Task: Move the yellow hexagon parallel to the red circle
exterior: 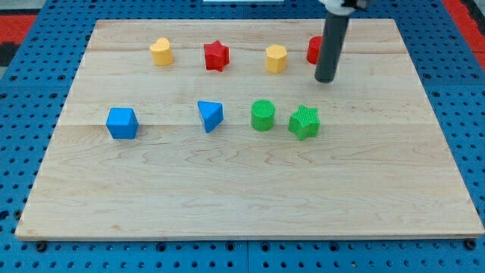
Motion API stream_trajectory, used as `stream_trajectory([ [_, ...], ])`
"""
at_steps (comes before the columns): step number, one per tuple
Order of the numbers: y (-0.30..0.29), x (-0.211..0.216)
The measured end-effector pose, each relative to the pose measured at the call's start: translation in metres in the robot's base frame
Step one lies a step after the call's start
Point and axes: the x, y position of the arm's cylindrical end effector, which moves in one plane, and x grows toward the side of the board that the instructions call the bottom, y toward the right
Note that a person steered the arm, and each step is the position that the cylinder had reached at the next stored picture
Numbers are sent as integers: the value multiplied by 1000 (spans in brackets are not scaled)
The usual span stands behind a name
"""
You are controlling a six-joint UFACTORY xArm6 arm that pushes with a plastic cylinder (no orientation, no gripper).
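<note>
The yellow hexagon (276, 58) sits near the view's top, right of centre. The red circle (313, 50) is just to its right, partly hidden behind my dark rod. My tip (326, 79) rests on the board just below and right of the red circle, to the right of the yellow hexagon and apart from it.
A yellow heart-like block (161, 51) and a red star (216, 55) lie in the top row to the left. Lower down stand a blue cube (122, 123), a blue triangle (210, 115), a green cylinder (262, 115) and a green star (304, 122). The wooden board (242, 197) ends in blue pegboard.
</note>
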Motion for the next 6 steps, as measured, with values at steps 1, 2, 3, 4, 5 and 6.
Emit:
stream_trajectory([
  [1,-19,-8],
  [2,-60,-27],
  [3,-75,-64],
  [4,-72,-52],
  [5,-97,-14],
  [6,-145,-26],
])
